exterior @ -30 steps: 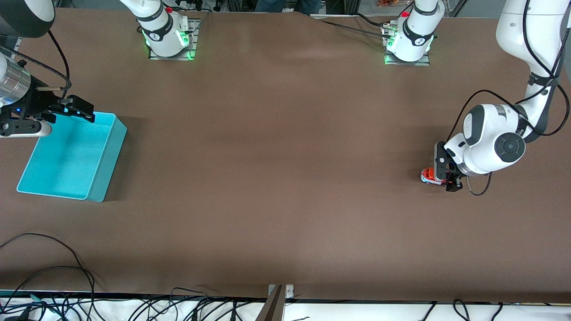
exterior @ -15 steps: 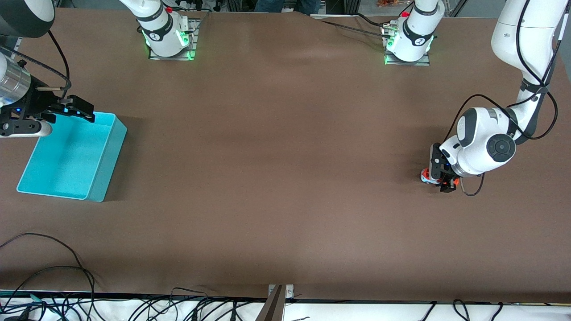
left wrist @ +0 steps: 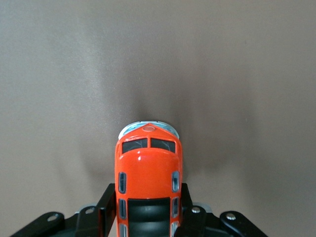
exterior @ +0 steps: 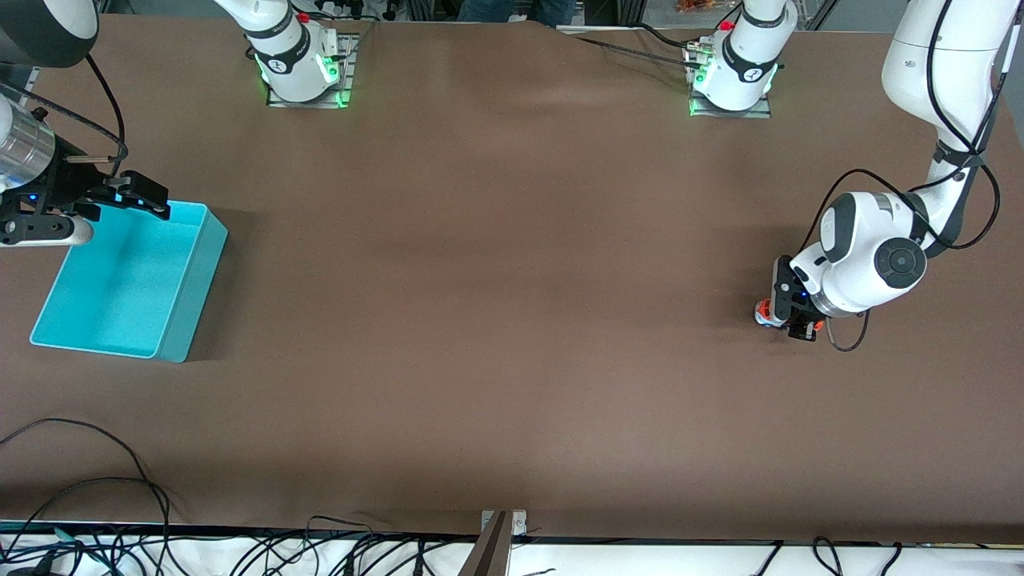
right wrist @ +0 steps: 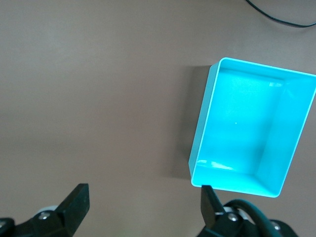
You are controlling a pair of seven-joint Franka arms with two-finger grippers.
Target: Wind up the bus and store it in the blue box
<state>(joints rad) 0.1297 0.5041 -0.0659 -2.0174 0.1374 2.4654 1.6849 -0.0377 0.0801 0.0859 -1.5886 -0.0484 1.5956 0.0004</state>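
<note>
The bus (left wrist: 148,177) is a small orange toy van with a dark roof panel and a white front. It stands on the brown table at the left arm's end, where the front view shows only its nose (exterior: 764,314). My left gripper (exterior: 794,318) is down over it, and its fingers (left wrist: 104,207) are shut on the bus's two sides. The blue box (exterior: 128,280) is an open, empty turquoise bin at the right arm's end, also in the right wrist view (right wrist: 252,133). My right gripper (exterior: 132,196) is open and empty, held over the box's rim farthest from the front camera.
The brown table (exterior: 496,280) spreads between the bus and the box. Cables (exterior: 96,512) lie along the table edge nearest the front camera. A metal bracket (exterior: 496,544) sticks up at the middle of that edge.
My left arm has come lower over the bus and its gripper has settled around it. The bus has stayed in place. The right arm has not moved.
</note>
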